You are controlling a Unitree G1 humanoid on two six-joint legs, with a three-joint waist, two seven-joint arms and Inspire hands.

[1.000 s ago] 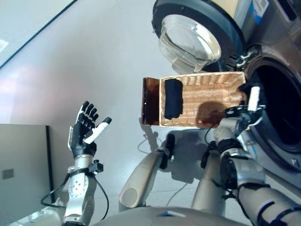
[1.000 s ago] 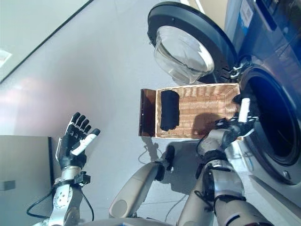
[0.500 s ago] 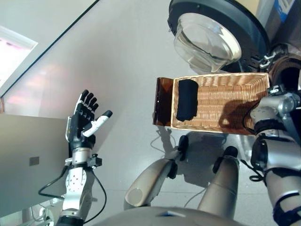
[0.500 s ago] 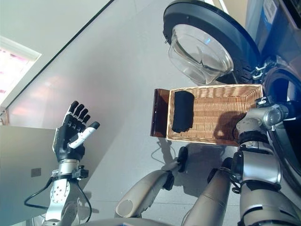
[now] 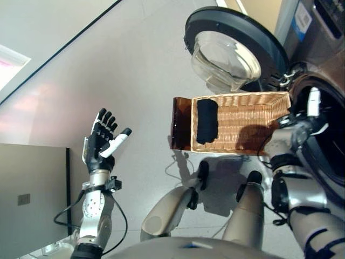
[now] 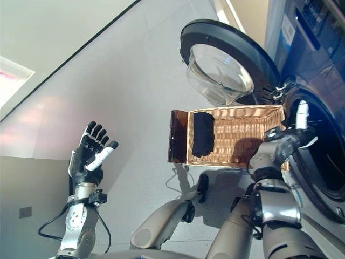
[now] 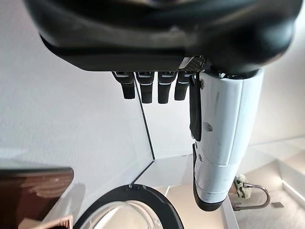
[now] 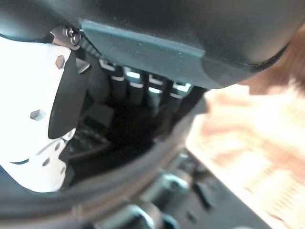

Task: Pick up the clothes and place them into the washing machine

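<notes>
One rolled black garment (image 5: 207,121) lies at the left end of one wicker basket (image 5: 253,127) before one washing machine (image 5: 323,129) with its door (image 5: 232,46) open, the right hand (image 5: 307,121) open-fingered at the drum mouth, the left hand (image 5: 102,143) raised, fingers spread, empty.
</notes>
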